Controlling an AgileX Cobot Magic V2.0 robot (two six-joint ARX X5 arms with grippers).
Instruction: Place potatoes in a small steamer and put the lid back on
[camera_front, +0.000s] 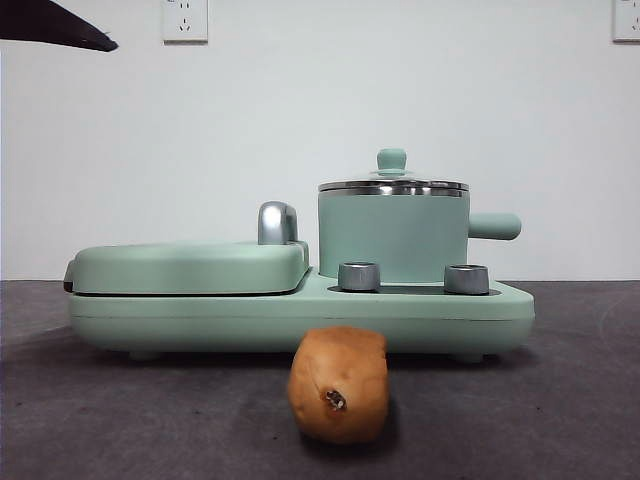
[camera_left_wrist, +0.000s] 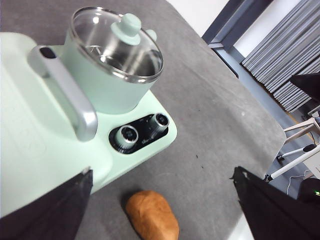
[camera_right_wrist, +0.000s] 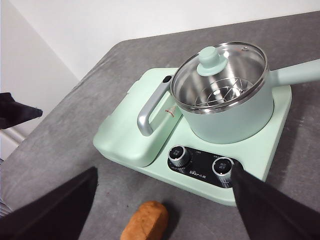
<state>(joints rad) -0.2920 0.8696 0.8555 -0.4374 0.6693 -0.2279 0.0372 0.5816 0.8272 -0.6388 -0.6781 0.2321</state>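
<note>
Sitting on the dark grey table (camera_front: 560, 420) in front of a mint-green cooker base (camera_front: 300, 315), the potato (camera_front: 338, 384) lies alone, just ahead of the base's front edge and not touching it. Seen end-on from the front, with the dark spot on that near end; in the wrist views, long axis running roughly away from the base toward the table's near edge. Standing on the base's right half, the small steamer (camera_front: 393, 235), upright, its stubby handle (camera_front: 494, 226) pointing right. Capped by the lid (camera_front: 392, 185), flat on the steel rim, knob (camera_front: 391, 159) up; through the glass, a bare steel inside with a wire rack. Filling the left half, a flat griddle (camera_front: 190, 268), closed, with a chrome handle (camera_front: 277, 222) rising next to the pot. Set in the base's front, between pot and potato, two metal dials (camera_front: 359, 276). Nothing lying over the potato or between it and either arm. Hovering high off to the left, the left gripper (camera_left_wrist: 162, 200), jaws spread wide, holding nothing. Hanging likewise above the table's near side, the right gripper (camera_right_wrist: 165, 200), jaws wide apart and empty. Two wall sockets (camera_front: 185, 20) on the white wall behind.
</note>
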